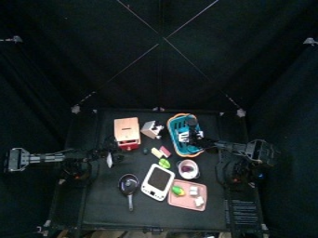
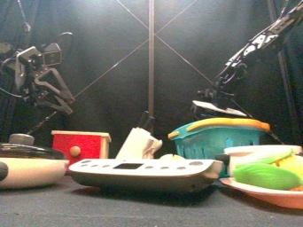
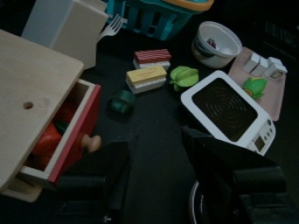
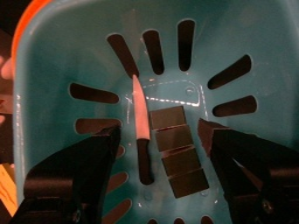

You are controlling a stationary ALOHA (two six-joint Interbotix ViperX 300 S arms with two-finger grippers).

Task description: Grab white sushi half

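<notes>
The white sushi half (image 3: 253,61) is a tiny white chunk on the pink tray (image 3: 267,101), next to a second white bit and a small green piece (image 3: 254,86). In the top view the tray (image 1: 187,204) lies at the table's front right. My right gripper (image 4: 149,166) hangs open just over the inside of the teal basket (image 4: 176,52), far from the tray; it also shows as the right gripper (image 1: 203,141) from above. My left gripper (image 3: 163,185) is open and empty, raised over the table by the wooden box (image 3: 41,96).
A big white gadget (image 1: 155,181) lies beside the tray, with a black pan (image 1: 129,186) to its left. A bowl (image 3: 218,39) and several toy-food blocks (image 3: 146,77) sit between basket and gadget. The wooden box's red drawer (image 3: 73,131) stands pulled out.
</notes>
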